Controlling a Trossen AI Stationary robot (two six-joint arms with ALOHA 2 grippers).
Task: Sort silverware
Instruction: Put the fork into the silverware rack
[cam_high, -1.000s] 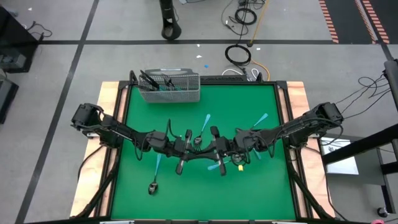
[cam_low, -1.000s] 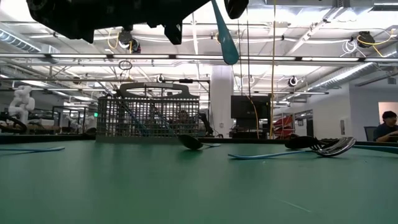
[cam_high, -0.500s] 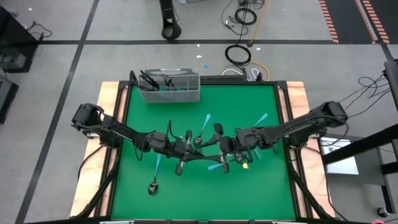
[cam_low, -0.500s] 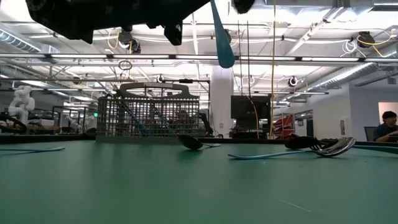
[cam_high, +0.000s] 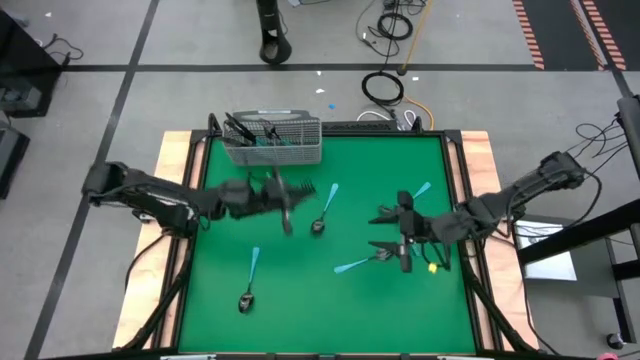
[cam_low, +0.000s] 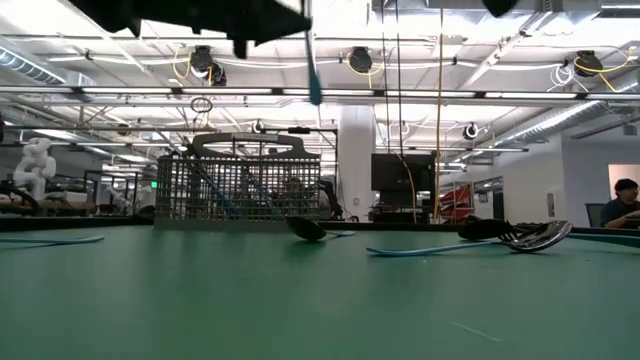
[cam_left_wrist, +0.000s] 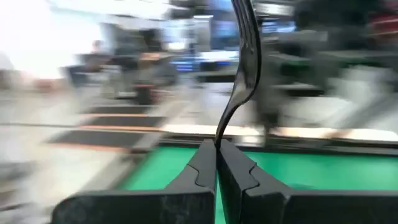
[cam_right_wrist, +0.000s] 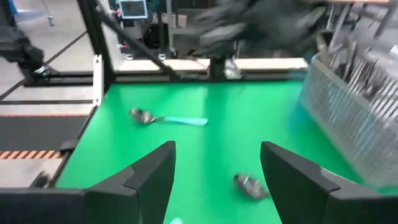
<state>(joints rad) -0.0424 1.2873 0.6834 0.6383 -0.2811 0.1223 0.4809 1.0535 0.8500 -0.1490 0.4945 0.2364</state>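
Silverware is scattered over the green table (cam_high: 225, 300), some already standing in the wire-mesh basket (cam_high: 273, 141) at the table's far edge. Left gripper (cam_high: 287, 207) hangs in the air just in front of the basket, jaws pinched tight on a fork (cam_left_wrist: 244, 68); in the left wrist view the fork rises from the shut fingertips, dark curved neck and tines up, and in the low view its light blue handle (cam_low: 312, 62) hangs down from the gripper. Right gripper (cam_high: 396, 235) sits well to the right of the basket, nearer the table's right edge, jaws spread wide, holding nothing. Blue-handled fork (cam_high: 362, 263) lies on the mat just beside the right gripper. Blue-handled spoon (cam_high: 324, 211) lies near the left gripper, front-right of the basket. Another blue-handled spoon (cam_high: 248, 281) lies well in front of the basket, near the front-left.
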